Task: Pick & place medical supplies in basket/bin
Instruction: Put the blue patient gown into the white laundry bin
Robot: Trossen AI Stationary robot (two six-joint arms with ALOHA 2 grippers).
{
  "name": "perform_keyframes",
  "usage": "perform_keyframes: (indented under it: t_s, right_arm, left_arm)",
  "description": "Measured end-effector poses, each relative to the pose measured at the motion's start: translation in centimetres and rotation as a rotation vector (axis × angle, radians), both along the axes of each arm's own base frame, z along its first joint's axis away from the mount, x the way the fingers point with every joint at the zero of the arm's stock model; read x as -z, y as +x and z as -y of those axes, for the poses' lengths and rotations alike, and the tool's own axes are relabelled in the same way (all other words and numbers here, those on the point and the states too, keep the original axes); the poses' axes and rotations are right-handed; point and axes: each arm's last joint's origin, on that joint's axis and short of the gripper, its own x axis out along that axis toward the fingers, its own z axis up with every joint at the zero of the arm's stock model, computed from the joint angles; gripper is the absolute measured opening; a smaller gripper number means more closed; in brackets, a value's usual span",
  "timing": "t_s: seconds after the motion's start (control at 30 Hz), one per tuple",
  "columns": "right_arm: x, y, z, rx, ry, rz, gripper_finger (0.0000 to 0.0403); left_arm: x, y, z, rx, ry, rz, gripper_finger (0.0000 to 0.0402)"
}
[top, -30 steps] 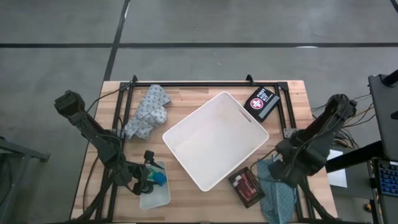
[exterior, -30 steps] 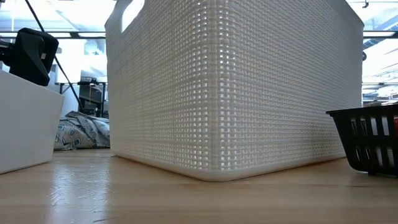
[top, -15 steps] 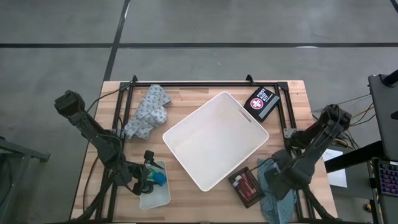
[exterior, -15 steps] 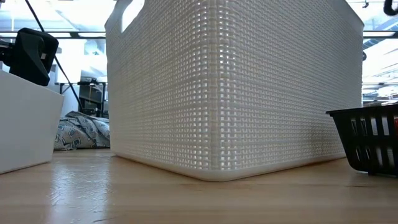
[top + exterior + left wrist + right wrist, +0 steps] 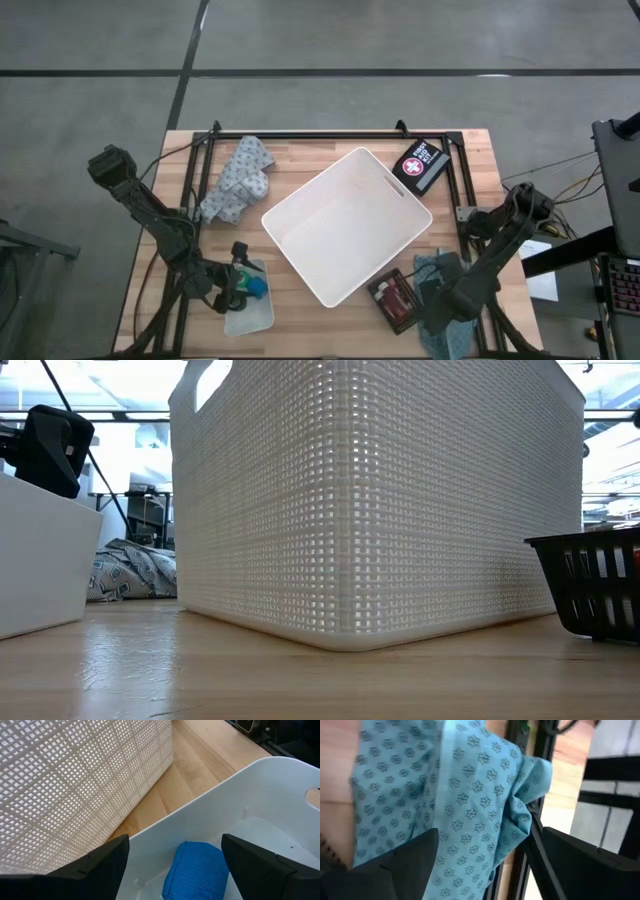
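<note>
1. While the bin sits empty at table centre, skewed so one corner points to 6 o'clock, both arms work at the near edge: left gripper at about 8 o'clock from the bin, right gripper at about 4 o'clock.
2. Right gripper: fingers spread wide, nothing between them, hanging over the blue patterned cloth at the table's near right corner. Cloth lies rumpled, one fold draped against the dark table frame.
3. Handling, cloth: judged soft, light, limp. No stiff edge to pinch. Best hold looks like a raised fold near the bunched middle, so the bulk lifts together and does not trail. Risk: the draped fold may snag on the frame as it rises.
4. Left gripper: fingers open wide, empty, straddling a blue roll lying in the small white tray.
5. Handling, roll: woven surface, likely bandage; light, squashy, not slippery. Grip across its middle. Tray walls sit close, so a straight lift seems wise.
6. Also on the table: second patterned cloth at 10 o'clock of the bin, dark first-aid case at 1 o'clock, small dark basket just beside the bin at 5 o'clock.
</note>
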Motion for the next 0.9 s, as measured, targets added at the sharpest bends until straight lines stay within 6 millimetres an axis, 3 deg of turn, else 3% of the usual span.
perform_keyframes:
  t_s: [0.9]
  right_arm:
    - [5.1, 1.1, -1.7, 0.087, -0.190, -0.104, 0.0369]
  left_arm:
    - [0.0, 0.0, 0.0, -0.003, 0.006, -0.001, 0.0322]
